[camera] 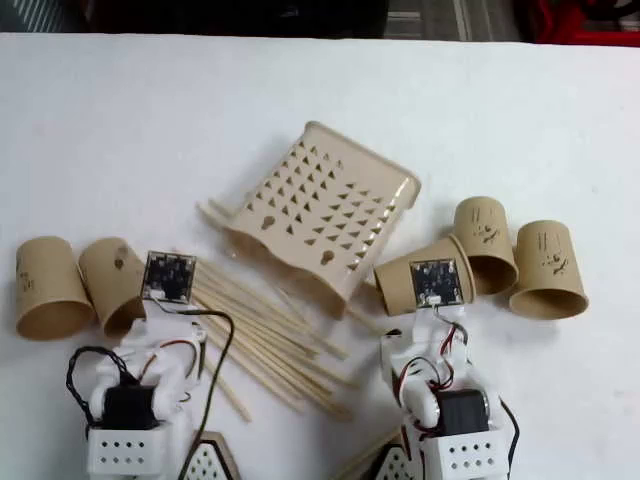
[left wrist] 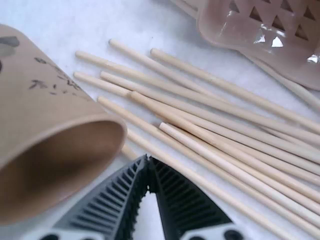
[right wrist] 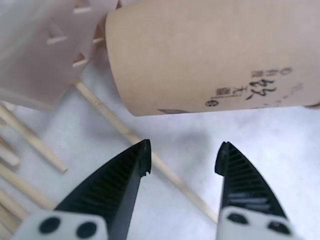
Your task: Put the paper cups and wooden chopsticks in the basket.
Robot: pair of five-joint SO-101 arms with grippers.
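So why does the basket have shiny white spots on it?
Left wrist view: light glints off the glossy plastic basket; the paper cup is shadowed inside. Right wrist view: a faint shadow lies under another cup.

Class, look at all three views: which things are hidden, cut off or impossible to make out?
1. High view: the inside of the basket, hidden by its own perforated wall.
2. High view: ends of some chopsticks, under the basket.
3. High view: the cup by the basket, partly covered by a wrist camera board.
4. Left wrist view: the closed end of the nearest cup, cut off by the picture's edge.
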